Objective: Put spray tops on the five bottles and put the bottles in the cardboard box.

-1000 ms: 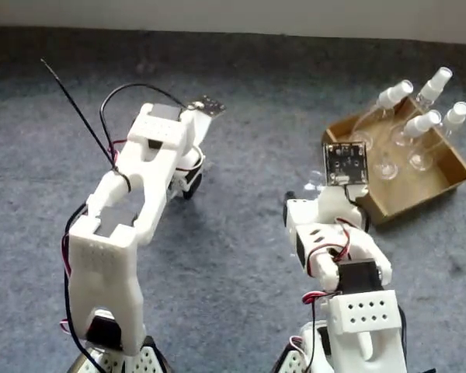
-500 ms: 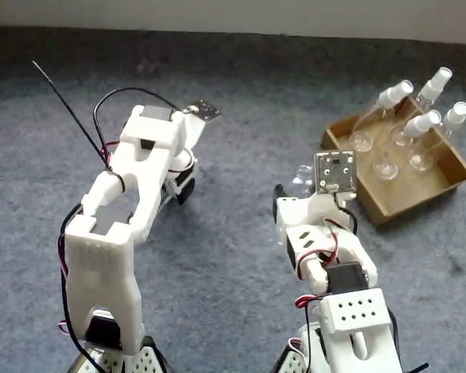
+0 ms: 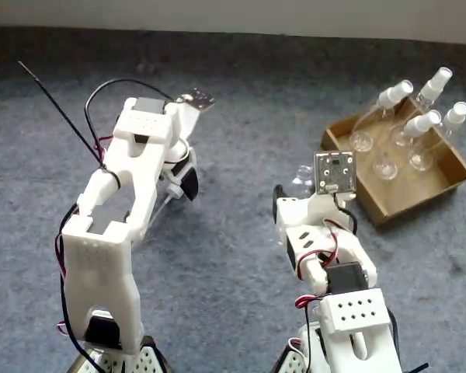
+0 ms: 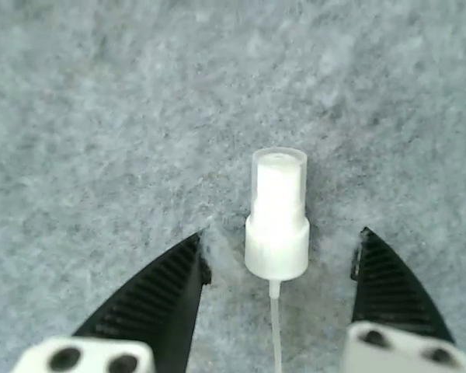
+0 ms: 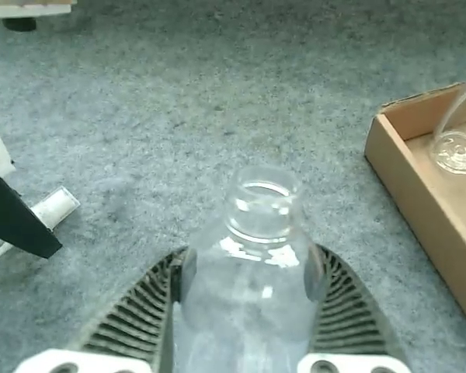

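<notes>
Capping of the fifth and last bottle in hand, by the look of it, and not yet done. Holding with the right gripper (image 5: 248, 255), both fingers clamped on the shoulders of a clear bottle (image 5: 258, 203), neck open and bare, near the closest corner of the cardboard box (image 3: 415, 200). Poised with the left gripper (image 4: 283, 235) low over the loose spray top (image 4: 277, 214), fingers spread wide, one on each side, neither touching it. Lying flat on the grey carpet (image 3: 241, 256), that top, well apart from the box, capped nozzle pointing away from the wrist and thin dip tube trailing back between the fingers. Next, probably: close on the collar of the top rather than on the tube, lift, turn it tube-down, carry it across to the open neck, thread the tube in and press or twist the collar home against a steadily held bottle. Likely trouble: missing the narrow mouth with so thin a tube, or nudging the top into a roll while shutting on it. Then into the box with the bottle. Already in the box: four clear bottles (image 3: 404, 128), each wearing a white spray top, standing upright with bases on the box floor. Apparently room enough at the near side for one more.
</notes>
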Motion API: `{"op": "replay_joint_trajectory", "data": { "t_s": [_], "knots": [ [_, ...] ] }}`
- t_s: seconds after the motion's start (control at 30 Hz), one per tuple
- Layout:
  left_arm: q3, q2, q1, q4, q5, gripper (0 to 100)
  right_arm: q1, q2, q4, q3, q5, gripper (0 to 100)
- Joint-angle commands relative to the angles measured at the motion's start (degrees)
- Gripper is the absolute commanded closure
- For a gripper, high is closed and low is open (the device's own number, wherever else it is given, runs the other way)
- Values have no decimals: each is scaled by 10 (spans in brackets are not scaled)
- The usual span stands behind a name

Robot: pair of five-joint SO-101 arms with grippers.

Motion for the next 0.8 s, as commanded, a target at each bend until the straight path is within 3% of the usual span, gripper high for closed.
{"op": "replay_joint_trajectory", "data": {
  "t_s": [0.0,0.13,0.33,0.63,0.77],
  "knots": [
    [-26,-35,-6,4,-4,730,-3,-11,-12,-6,-6,889],
    [-25,-34,-3,4,-4,738,-3,-11,-12,-6,-6,889],
    [-27,-10,-1,4,-5,863,-3,-11,-13,-6,-9,889],
    [-86,28,-1,10,-5,943,-3,-11,-14,-7,-10,889],
    [-132,29,-1,50,-5,996,-3,-11,-14,-7,-10,889]
  ]
}}
